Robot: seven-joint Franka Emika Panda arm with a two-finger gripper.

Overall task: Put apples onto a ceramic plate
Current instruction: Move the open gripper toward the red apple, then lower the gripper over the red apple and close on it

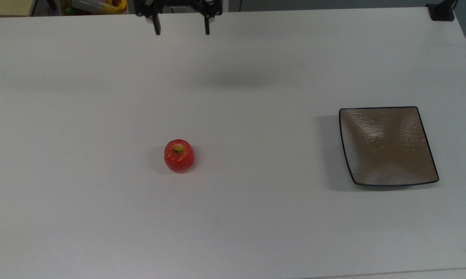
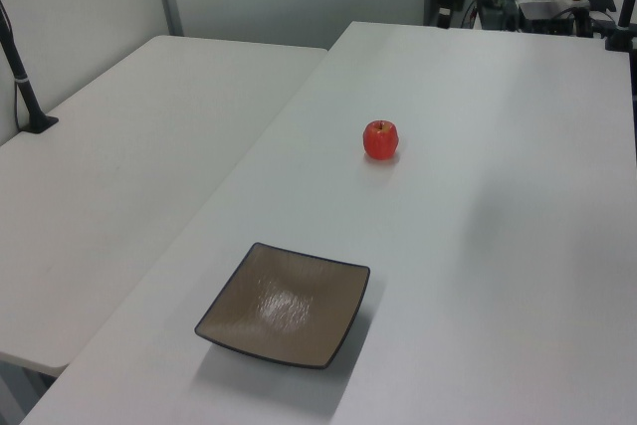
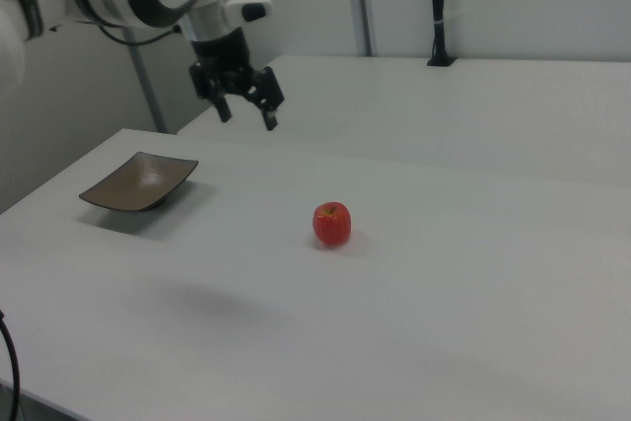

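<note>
Black gripper high above table, fingers spread, pointing down, empty.

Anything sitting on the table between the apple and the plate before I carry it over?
Nothing. In the top view the stretch from the apple to the ceramic plate is bare white table; the right view agrees.

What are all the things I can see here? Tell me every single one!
small round glossy red apple: one, red with a yellow-green stem hollow, alone on the white table, far from the plate.
square brown glazed ceramic plate: one, brown-taupe with a thin dark rim, bare, near the top view's right.
white table: one, white, under both things.
black pole: one, black, on a second table behind in the right view.
robot gripper: one, black fingers spread open, holding nothing, up in the air.
</note>
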